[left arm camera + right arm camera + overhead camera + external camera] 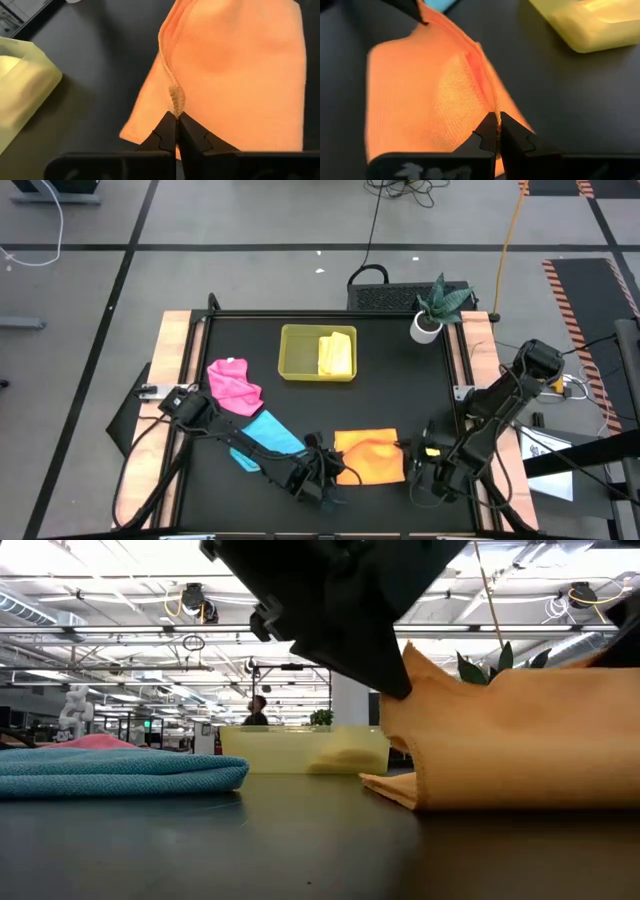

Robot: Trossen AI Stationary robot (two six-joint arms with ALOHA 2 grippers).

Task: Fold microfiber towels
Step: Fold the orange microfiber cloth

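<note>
Both my grippers, left gripper [176, 116] and right gripper [496, 116], pinching orange towel [372, 456] edge. Folding step. Next I guess: lift together, lay over evenly.

Orange towel [370, 457], sky-blue towel [268, 435], pink towel [234, 384], yellow towel [335, 354] in a yellow-green tray [297, 352], black worktop [390, 390].

Yellow-green tray [300, 367] mid-table; potted plant [436, 307] at far right corner.
</note>
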